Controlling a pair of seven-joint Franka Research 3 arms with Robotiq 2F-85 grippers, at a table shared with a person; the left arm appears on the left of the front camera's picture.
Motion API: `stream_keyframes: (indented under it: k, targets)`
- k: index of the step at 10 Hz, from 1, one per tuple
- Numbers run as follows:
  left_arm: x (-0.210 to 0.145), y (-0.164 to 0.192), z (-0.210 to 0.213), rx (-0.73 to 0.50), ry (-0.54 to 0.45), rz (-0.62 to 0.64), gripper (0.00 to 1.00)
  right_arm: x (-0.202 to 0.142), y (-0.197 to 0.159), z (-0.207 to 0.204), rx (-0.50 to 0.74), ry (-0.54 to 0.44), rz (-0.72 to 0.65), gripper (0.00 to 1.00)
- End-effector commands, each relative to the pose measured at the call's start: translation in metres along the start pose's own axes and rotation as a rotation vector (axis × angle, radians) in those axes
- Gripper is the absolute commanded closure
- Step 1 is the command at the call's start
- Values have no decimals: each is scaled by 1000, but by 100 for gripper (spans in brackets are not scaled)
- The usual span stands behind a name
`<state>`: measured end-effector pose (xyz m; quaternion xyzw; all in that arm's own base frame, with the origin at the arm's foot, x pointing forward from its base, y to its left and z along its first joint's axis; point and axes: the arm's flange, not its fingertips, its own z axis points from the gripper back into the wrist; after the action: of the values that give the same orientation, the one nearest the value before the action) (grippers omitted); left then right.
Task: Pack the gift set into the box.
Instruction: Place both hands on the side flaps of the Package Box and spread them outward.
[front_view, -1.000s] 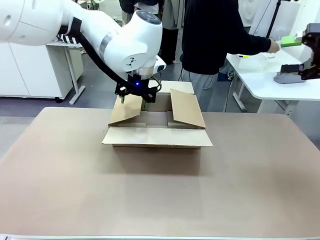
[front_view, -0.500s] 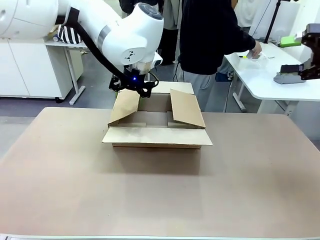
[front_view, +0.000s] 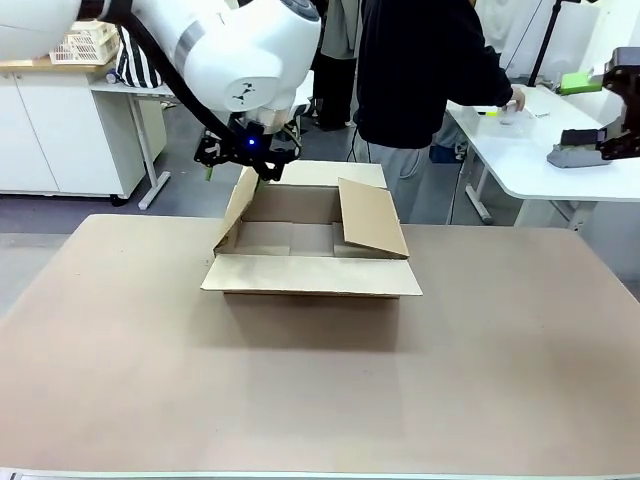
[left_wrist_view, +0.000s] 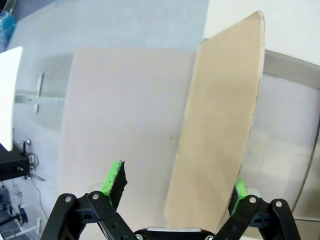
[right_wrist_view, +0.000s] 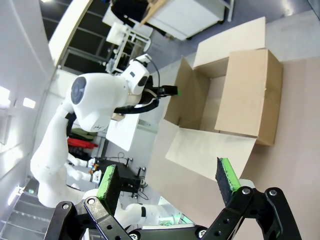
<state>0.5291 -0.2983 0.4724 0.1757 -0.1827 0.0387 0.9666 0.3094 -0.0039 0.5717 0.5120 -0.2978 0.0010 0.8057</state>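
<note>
The box (front_view: 300, 240) is a shallow brown carton in the middle of the table. Its front flap lies outward and its right flap (front_view: 372, 215) leans inward. The left flap (front_view: 240, 195) stands nearly upright. My left gripper (front_view: 245, 158) hangs just above that flap's top edge. In the left wrist view the left gripper (left_wrist_view: 176, 182) is open, the flap (left_wrist_view: 220, 130) standing between its green pads close to the right finger (left_wrist_view: 239, 186). My right gripper (front_view: 578, 118) is raised at the far right, open and holding nothing (right_wrist_view: 167, 180). The gift set is out of view.
A person in a dark top (front_view: 420, 70) stands behind the box, one hand (front_view: 515, 98) on a white side table (front_view: 520, 160) at the back right. The wide brown tabletop (front_view: 320, 390) stretches in front of the box. White cabinets (front_view: 60, 130) stand at the back left.
My left gripper has risen and drawn back to the left, and the box's left flap has swung from leaning inward to nearly upright. The person's hand shifted on the side table.
</note>
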Motion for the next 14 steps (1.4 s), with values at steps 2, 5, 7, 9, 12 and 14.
stream_keyframes:
  k: [2, 5, 7, 9, 12, 14]
  targets:
    - [-8, 32, -1, -31, 9, 55, 0, 3, 0, -4, 26, -15, 23, 0]
    - [-5, 63, 1, -148, 61, 43, 0, 3, 0, -4, 26, -15, 23, 0]
    - [0, 88, -5, -243, 103, 36, 0, 3, 0, -4, 26, -15, 23, 0]
    - [6, 121, -21, -279, 136, 89, 0, 3, 0, -4, 26, -15, 23, 0]
    - [20, 161, -57, -436, 203, -12, 0, 3, 0, -4, 26, -15, 23, 0]
    - [24, 181, -78, -577, 248, -94, 0, 3, 0, -4, 26, -15, 23, 0]
